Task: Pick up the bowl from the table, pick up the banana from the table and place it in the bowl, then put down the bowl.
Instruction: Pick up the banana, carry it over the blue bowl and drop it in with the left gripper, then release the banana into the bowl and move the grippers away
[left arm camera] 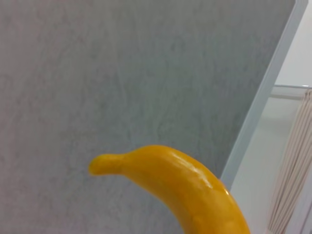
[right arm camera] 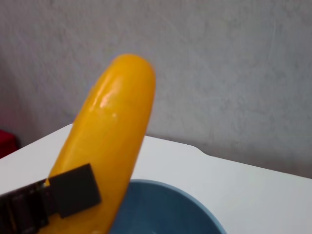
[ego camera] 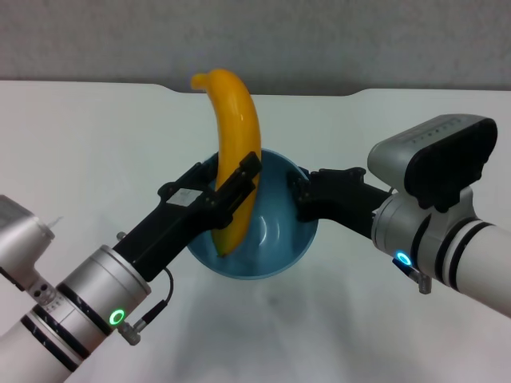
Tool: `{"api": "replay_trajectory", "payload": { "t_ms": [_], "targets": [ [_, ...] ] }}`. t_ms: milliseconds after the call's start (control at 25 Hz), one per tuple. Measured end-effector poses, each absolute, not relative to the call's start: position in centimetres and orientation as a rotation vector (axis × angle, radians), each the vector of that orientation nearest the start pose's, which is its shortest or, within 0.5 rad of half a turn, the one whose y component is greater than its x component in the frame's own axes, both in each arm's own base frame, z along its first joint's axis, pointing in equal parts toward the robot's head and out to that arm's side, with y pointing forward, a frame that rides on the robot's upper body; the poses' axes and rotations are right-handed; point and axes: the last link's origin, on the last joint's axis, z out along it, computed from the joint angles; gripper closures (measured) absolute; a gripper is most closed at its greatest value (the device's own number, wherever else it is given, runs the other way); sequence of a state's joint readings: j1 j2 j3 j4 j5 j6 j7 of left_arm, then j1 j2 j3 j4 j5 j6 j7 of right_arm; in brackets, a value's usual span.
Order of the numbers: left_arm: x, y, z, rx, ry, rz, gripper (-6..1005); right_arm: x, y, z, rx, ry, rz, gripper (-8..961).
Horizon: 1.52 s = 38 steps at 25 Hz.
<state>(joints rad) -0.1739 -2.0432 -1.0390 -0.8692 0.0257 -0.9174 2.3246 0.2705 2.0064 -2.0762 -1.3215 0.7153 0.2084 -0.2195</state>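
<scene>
The light-blue bowl (ego camera: pixel 275 239) hangs above the white table (ego camera: pixel 80 144), held at its right rim by my right gripper (ego camera: pixel 302 198). My left gripper (ego camera: pixel 230 185) is shut on the yellow banana (ego camera: pixel 233 136) at about its middle. The banana stands nearly upright, its lower end inside the bowl and its stem end up toward the far edge. The left wrist view shows the banana's (left arm camera: pixel 185 190) upper end against the wall. The right wrist view shows the banana (right arm camera: pixel 109 141), one left finger (right arm camera: pixel 63 195) on it, and the bowl's rim (right arm camera: pixel 165 187).
A grey wall (ego camera: pixel 255 40) stands behind the table's far edge, which has a shallow notch (ego camera: pixel 263 89). Both arms come in from the near corners and meet over the table's middle.
</scene>
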Motion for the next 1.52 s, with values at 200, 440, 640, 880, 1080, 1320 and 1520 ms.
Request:
{"api": "replay_trajectory", "payload": {
  "t_ms": [200, 440, 640, 880, 1080, 1320, 1520],
  "targets": [
    [-19.7, 29.8, -6.7, -2.083, -0.798, -1.278, 462, 17.0, 34.1, -7.6, -2.221, 0.771, 0.443, 908],
    [-19.8, 30.0, -7.0, -2.096, -0.802, -1.266, 460, 17.0, 34.1, -7.7, -2.223, 0.773, 0.441, 908],
    [-19.8, 30.0, -6.9, -2.093, -0.806, -1.270, 411, 17.1, 34.1, -7.7, -2.220, 0.774, 0.442, 908],
    [-20.0, 30.0, -6.7, -2.078, -0.810, -1.273, 186, 17.3, 34.1, -7.6, -2.215, 0.778, 0.441, 908],
    [-20.9, 30.6, -6.1, -2.055, -0.814, -1.227, 168, 18.5, 34.5, -7.5, -2.193, 0.820, 0.413, 908],
    [-23.6, 31.1, -3.9, -1.934, -0.842, -1.167, 168, 19.2, 35.5, -6.5, -2.151, 0.852, 0.406, 908],
    [-25.1, 30.9, -2.8, -1.881, -0.851, -1.134, 169, 19.7, 36.9, -6.1, -2.121, 0.884, 0.406, 909]
  ]
}}
